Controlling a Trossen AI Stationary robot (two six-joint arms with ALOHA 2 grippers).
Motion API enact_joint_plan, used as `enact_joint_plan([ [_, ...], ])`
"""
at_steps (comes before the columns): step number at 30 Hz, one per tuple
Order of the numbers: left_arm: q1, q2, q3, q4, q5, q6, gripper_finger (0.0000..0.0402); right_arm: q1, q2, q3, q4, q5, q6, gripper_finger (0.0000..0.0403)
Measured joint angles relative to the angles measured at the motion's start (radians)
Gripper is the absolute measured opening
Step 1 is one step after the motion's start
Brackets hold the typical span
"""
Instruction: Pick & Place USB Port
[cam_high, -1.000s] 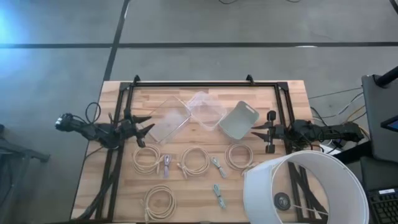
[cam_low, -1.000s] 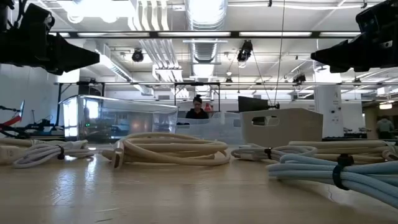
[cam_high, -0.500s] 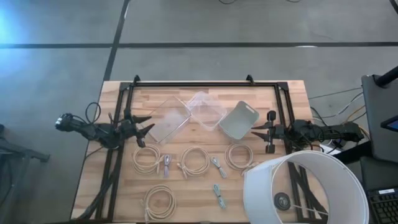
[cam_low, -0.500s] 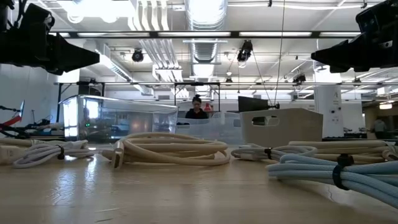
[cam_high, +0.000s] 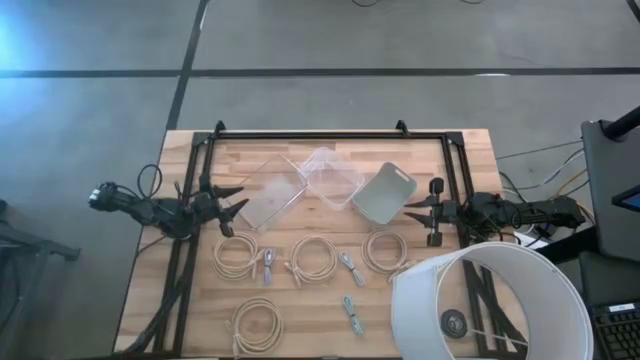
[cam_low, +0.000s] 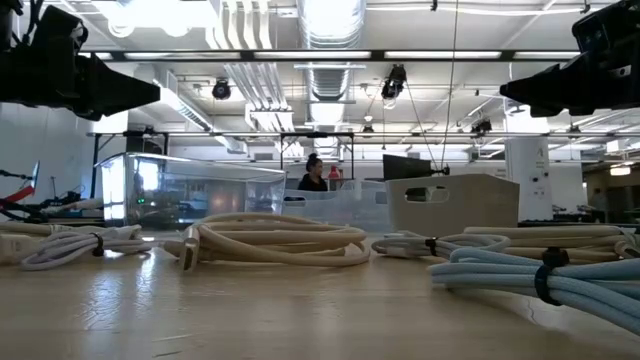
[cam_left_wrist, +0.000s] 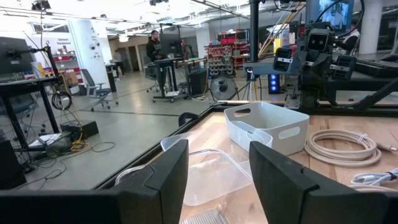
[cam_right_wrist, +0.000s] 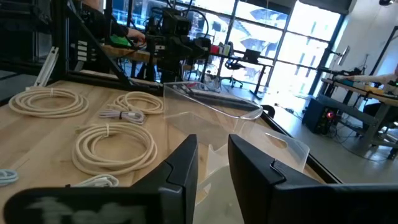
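Note:
Several coiled cream USB cables lie flat on the wooden table: one coil (cam_high: 235, 255), a second coil (cam_high: 313, 258), a third coil (cam_high: 385, 250) and a fourth coil (cam_high: 257, 325) near the front edge. Small bluish bundled cables (cam_high: 352, 315) lie between them, and one bluish cable (cam_low: 540, 280) is close in the low view. My left gripper (cam_high: 236, 198) hovers open above the table's left side, beside a clear bin (cam_high: 270, 193). My right gripper (cam_high: 414, 211) hovers open at the right side, next to a pale grey bin (cam_high: 384, 193). Both grippers hold nothing.
A second clear bin (cam_high: 330, 175) stands between the other two at the table's far half. A black frame (cam_high: 310, 133) runs round the far and side edges. A large white round shade (cam_high: 490, 300) covers the table's near right corner. A person (cam_low: 313, 175) is in the room beyond.

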Motion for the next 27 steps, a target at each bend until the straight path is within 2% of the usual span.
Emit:
enact_joint_plan([
  [13, 0.0, 0.0, 0.0, 0.0, 0.0, 0.0, 0.0175, 0.0, 0.0, 0.0, 0.0, 0.0, 0.0, 0.0068],
  [27, 0.0, 0.0, 0.0, 0.0, 0.0, 0.0, 0.0175, 0.0, 0.0, 0.0, 0.0, 0.0, 0.0, 0.0086],
])
